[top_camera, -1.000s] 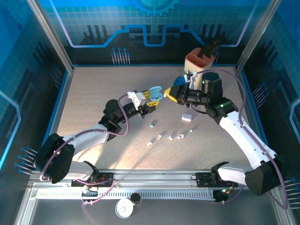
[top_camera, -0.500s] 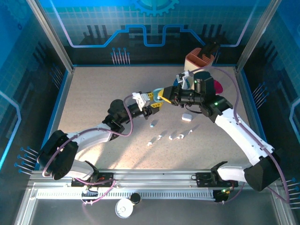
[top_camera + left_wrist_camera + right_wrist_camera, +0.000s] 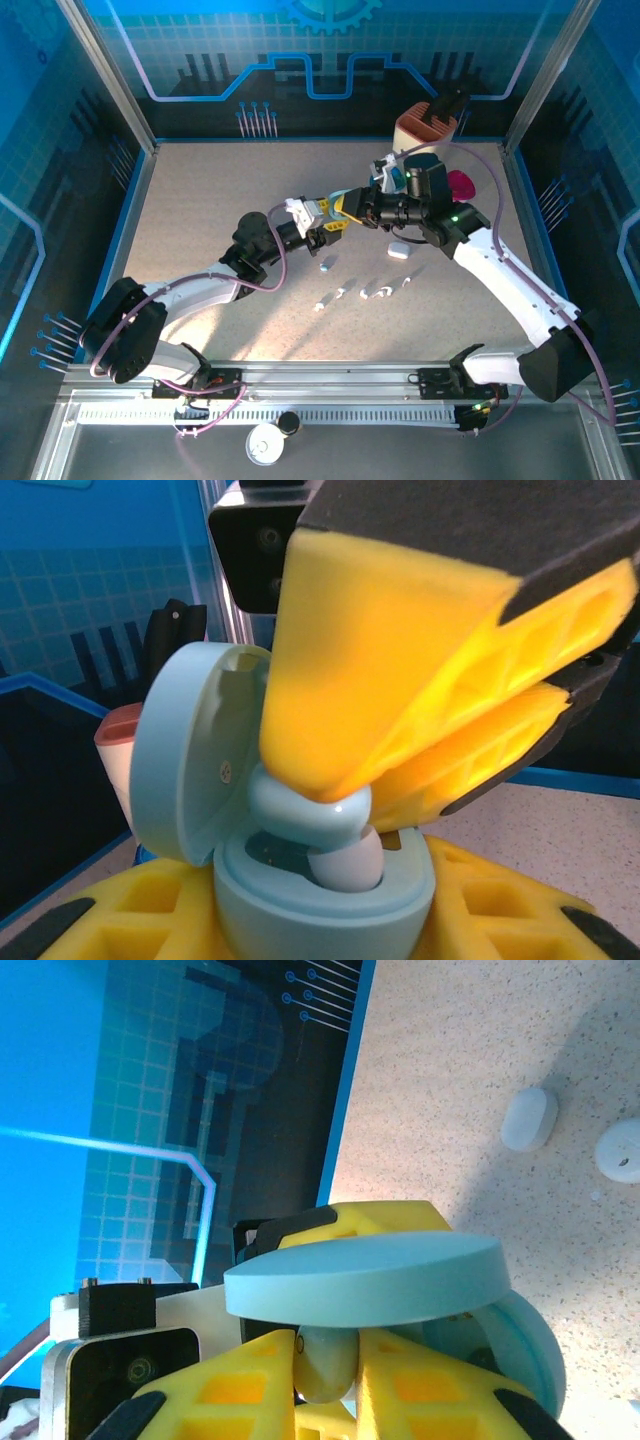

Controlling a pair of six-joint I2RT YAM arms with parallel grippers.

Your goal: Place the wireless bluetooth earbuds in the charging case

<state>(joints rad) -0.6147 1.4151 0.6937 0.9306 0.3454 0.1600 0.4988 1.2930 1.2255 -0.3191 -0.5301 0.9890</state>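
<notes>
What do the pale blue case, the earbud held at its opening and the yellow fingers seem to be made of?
Pale blue clamshell charging case: likely hard moulded plastic, satin; soft highlights, crisp rim. Pale blue earbud: glossy plastic, sharp reflections; its whitish tip may be softer rubber. Right arm's yellow latticed fingers: matte, grainy surface, probably printed plastic.

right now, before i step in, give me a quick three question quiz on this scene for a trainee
1. True or false: the pale blue charging case has its lid shut.
2. Which one holds the case? A) left gripper B) right gripper
3. Fill in: the right gripper pinches a pale blue ___ just over the case's well.

Key
1. False, the lid stands open.
2. A
3. earbud
</notes>
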